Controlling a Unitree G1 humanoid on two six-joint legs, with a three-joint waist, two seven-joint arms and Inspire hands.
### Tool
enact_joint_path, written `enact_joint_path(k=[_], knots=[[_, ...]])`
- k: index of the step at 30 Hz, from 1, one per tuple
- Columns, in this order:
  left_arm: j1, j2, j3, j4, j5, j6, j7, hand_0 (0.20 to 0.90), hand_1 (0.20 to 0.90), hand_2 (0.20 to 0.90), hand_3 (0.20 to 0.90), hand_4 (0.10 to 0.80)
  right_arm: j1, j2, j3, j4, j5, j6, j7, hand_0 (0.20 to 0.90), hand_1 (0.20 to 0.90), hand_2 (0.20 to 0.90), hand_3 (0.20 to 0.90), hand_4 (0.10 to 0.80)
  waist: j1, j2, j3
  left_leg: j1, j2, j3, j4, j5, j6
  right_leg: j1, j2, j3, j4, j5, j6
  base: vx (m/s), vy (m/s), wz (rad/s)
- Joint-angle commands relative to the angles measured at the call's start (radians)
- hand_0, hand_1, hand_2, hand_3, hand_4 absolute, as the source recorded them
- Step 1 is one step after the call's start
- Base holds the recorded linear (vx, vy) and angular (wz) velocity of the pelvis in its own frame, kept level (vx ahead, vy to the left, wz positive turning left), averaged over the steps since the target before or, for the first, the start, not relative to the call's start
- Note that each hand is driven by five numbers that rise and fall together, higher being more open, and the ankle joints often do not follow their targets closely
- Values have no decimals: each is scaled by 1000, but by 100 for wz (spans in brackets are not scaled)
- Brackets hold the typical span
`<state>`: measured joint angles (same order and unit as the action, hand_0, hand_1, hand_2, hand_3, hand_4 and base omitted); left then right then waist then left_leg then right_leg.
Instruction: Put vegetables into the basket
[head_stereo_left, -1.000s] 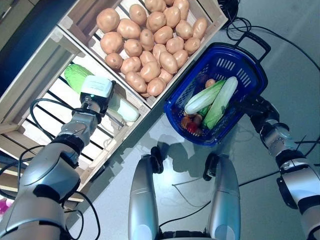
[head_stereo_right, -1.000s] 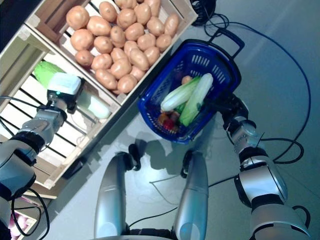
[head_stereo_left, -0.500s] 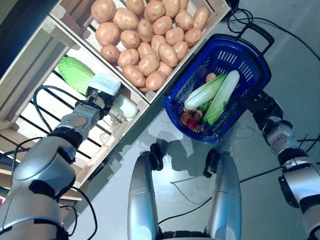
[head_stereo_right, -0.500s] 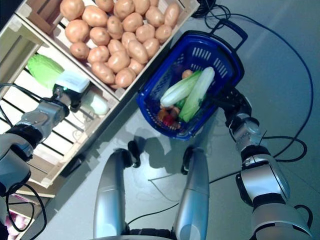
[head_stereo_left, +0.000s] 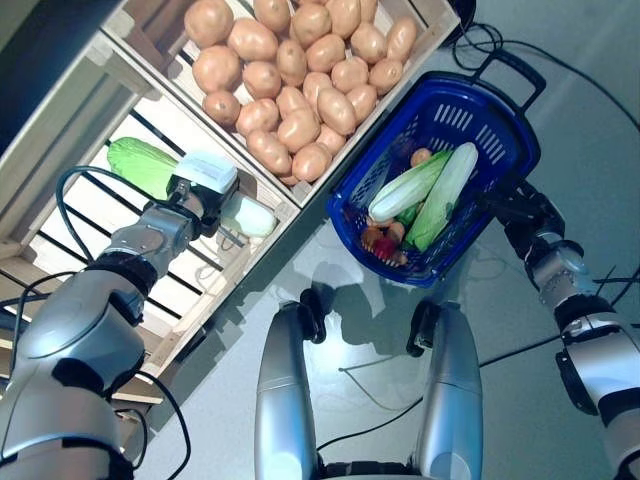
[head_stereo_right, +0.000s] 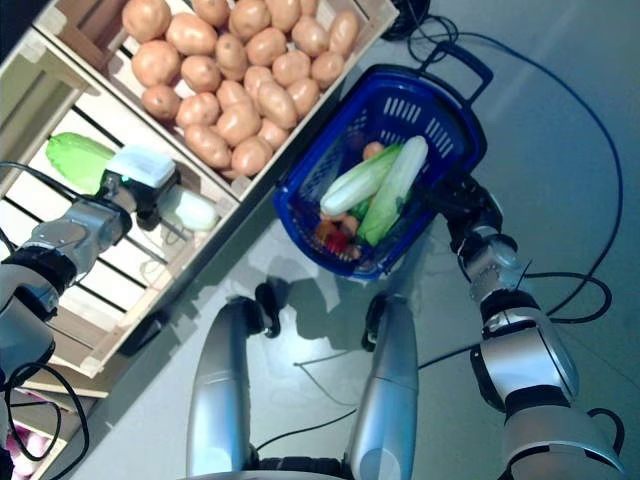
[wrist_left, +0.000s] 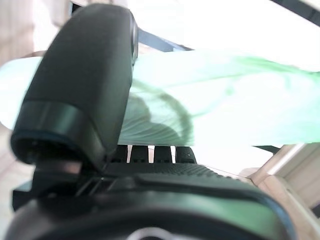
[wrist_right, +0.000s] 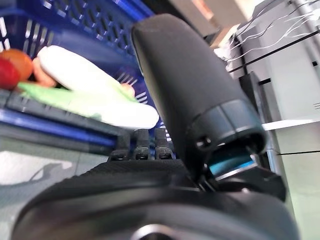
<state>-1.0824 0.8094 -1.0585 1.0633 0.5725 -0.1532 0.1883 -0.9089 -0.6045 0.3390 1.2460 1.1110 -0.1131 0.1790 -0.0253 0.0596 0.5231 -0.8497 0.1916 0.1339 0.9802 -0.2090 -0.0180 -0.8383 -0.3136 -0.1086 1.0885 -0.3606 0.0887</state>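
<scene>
A napa cabbage (head_stereo_left: 145, 167) lies in the slatted wooden crate (head_stereo_left: 60, 235), leafy end to the far left and pale stalk end (head_stereo_left: 250, 214) near the crate's wall. My left hand (head_stereo_left: 203, 196) is on its middle. In the left wrist view the thumb (wrist_left: 85, 75) lies over the cabbage (wrist_left: 225, 110) and the fingers curl under it. The blue basket (head_stereo_left: 480, 95) sits on the floor to the right, holding two napa cabbages (head_stereo_left: 440, 195), carrots and a small round vegetable. My right hand (head_stereo_left: 512, 205) is open at its near right rim (wrist_right: 60, 120).
A second wooden crate filled with several potatoes (head_stereo_left: 300, 80) stands just beyond the cabbage crate. The basket's black handle (head_stereo_left: 510, 70) sticks out at its far side. Grey floor lies to the right of the basket.
The camera shifted a little. The cabbage's leafy end has swung slightly nearer to me under my left hand. The right hand and basket have stayed put.
</scene>
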Motion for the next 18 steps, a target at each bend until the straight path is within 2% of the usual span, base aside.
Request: enact_joint_path(k=[1,4,5,6,7,15,18], knots=[[-36,30,101,-27,-125,-64,88,300,300,300,300,400,-50,-23,-16,-61,30,-68,91,900,900,900,900,800,-4,-1,-58,196,51,-38,-124,-83,-106,157,-14,20,-200,117,16,52,-2,-3],[11,41,158,-31,-145,-103,95,300,300,300,300,400,-16,-14,-31,-83,14,-66,105,900,900,900,900,800,-1,-6,-107,279,50,-20,-203,-52,-104,238,-13,2,-267,134,12,71,-14,-4],[28,45,175,-34,-153,-112,96,300,300,300,300,400,-5,-14,-35,-93,11,-62,109,900,900,900,900,800,-1,-9,-121,298,47,-11,-243,-13,-96,257,-13,-8,-304,167,3,54,-7,-2],[30,44,174,-34,-153,-112,95,300,300,300,300,400,-4,-13,-34,-92,11,-62,108,900,900,900,900,800,-1,-8,-121,309,48,-15,-233,-40,-103,266,-14,-5,-292,142,11,-5,-10,-6],[49,48,196,-38,-157,-127,99,300,300,300,300,400,11,-11,-41,-106,8,-61,110,900,900,900,900,800,1,-13,-138,333,43,-4,-278,0,-94,291,-15,-19,-336,177,3,92,-18,-7],[162,59,314,-96,-193,-189,109,300,300,300,300,400,120,16,-91,-195,-33,-45,100,900,900,900,900,800,14,-32,-235,552,11,25,-484,57,-81,509,-12,-86,-532,217,13,101,-32,3],[219,50,386,-127,-225,-216,104,300,300,300,300,400,173,47,-109,-245,-49,-46,88,900,900,900,900,800,19,-38,-280,644,-3,42,-588,97,-75,604,8,-116,-644,251,20,116,-61,1]])
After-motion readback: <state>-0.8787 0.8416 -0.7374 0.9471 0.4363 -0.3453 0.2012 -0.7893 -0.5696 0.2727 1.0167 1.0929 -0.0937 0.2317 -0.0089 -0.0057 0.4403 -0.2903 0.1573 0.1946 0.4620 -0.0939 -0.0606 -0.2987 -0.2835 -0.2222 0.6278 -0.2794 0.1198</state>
